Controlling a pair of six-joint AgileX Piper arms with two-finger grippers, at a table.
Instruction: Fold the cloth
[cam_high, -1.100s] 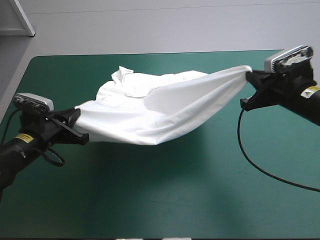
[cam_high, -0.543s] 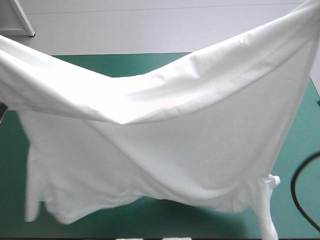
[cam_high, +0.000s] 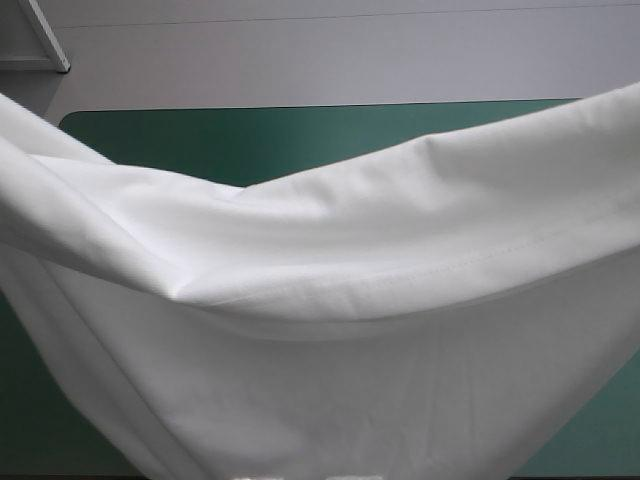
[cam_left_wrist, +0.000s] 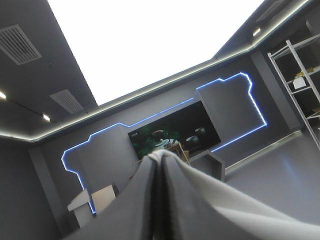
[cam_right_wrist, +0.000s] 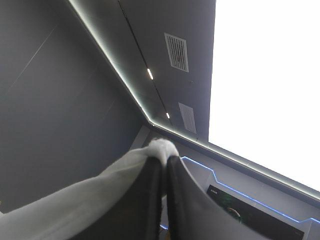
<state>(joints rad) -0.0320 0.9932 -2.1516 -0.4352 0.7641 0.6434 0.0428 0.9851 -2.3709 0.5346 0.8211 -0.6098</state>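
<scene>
high view looks down on the table (cam_high: 300, 140); wrist views face up, sharing the t-shirt (cam_high: 330, 340).

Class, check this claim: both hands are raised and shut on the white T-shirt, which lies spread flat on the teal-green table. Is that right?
Not quite. The T-shirt does not lie flat on the table: the high view shows it lifted, sagging above the cover. The left hand and right hand are indeed raised and shut on it.

Soft light shades the T-shirt (cam_high: 330, 330); a ceiling panel (cam_left_wrist: 150, 45) glares white in wrist views.
</scene>
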